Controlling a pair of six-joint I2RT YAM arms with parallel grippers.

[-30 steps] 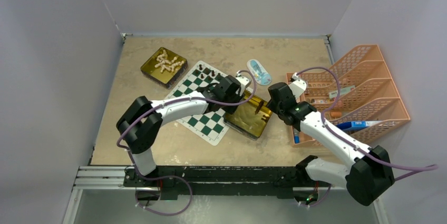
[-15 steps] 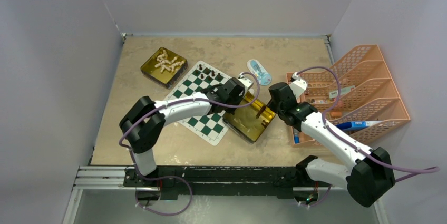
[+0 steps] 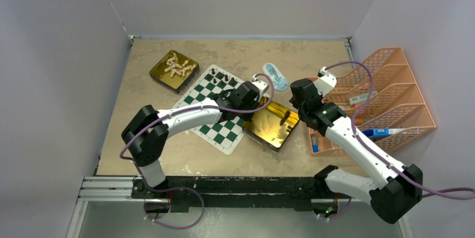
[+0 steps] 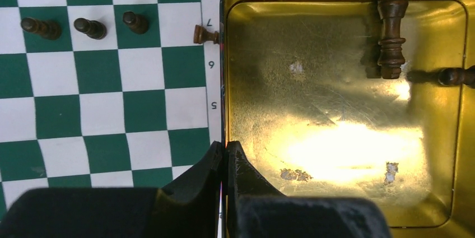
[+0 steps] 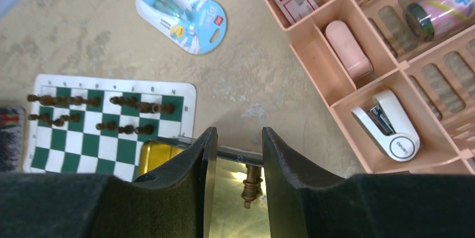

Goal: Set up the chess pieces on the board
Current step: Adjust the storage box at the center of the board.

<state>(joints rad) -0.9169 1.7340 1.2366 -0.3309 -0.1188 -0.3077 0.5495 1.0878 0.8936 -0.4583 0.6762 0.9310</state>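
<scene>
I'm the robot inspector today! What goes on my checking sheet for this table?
Surface: beige table, mottled.
Job's things: board lies flat; dark pieces stand at its far end, one tipped piece lies on the border; more lie in the near gold tin; cream pieces are heaped in the far gold tin.
Clutter: blue packet; peach organizer holding a stapler.
Grippers: left gripper shut, seemingly pinching the near gold tin's wall; right gripper open above that tin, holding nothing.
Cables: purple cable arcs over the organizer.
Surroundings: grey walls; metal rail.
</scene>
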